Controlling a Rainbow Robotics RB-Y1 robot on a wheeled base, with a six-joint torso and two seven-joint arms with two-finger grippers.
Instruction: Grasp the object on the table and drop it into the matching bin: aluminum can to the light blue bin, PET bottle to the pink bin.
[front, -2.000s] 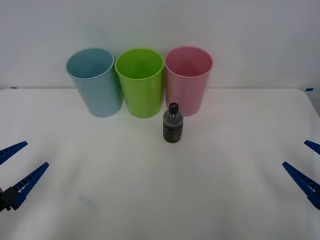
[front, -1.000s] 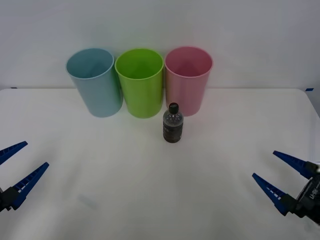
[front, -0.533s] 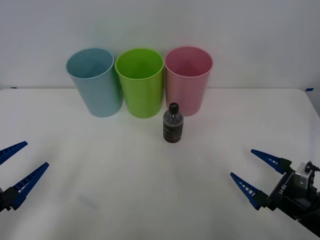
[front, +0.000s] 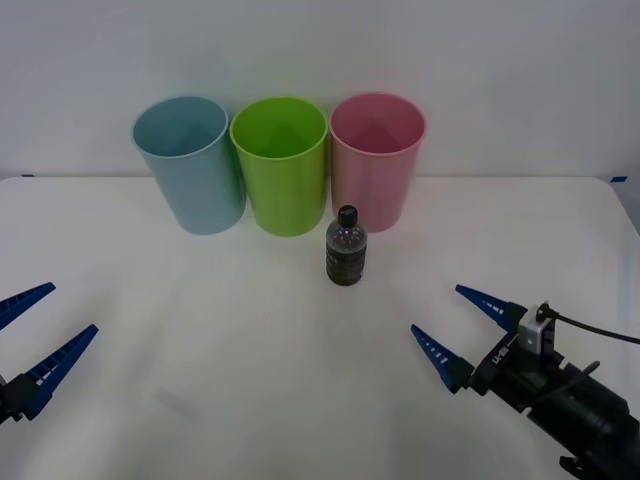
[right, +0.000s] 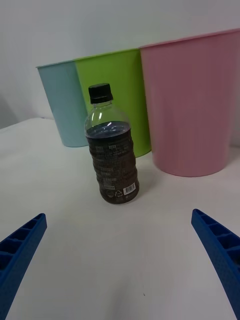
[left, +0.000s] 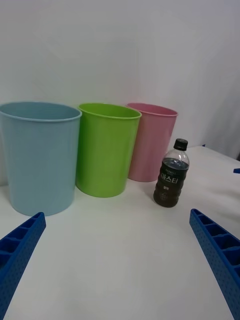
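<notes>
A small PET bottle (front: 345, 247) (right: 111, 150) (left: 171, 174) of dark liquid with a black cap stands upright on the white table (front: 250, 360), just in front of the pink bin (front: 376, 159) (right: 192, 102) (left: 151, 141). The light blue bin (front: 190, 163) (right: 62, 105) (left: 37, 155) stands at the left end of the row. My right gripper (front: 462, 329) is open, low over the table, to the right of the bottle and nearer to me, pointing at it. My left gripper (front: 40, 335) is open at the table's left edge.
A lime green bin (front: 281, 164) (right: 117, 95) (left: 106, 147) stands between the light blue and pink bins, all three side by side at the back against a white wall. Bare tabletop lies between both grippers and the bottle.
My right arm has come in from the right edge toward the middle of the table, closing on the bottle with its fingers still open. The left arm, bottle and bins have not moved.
</notes>
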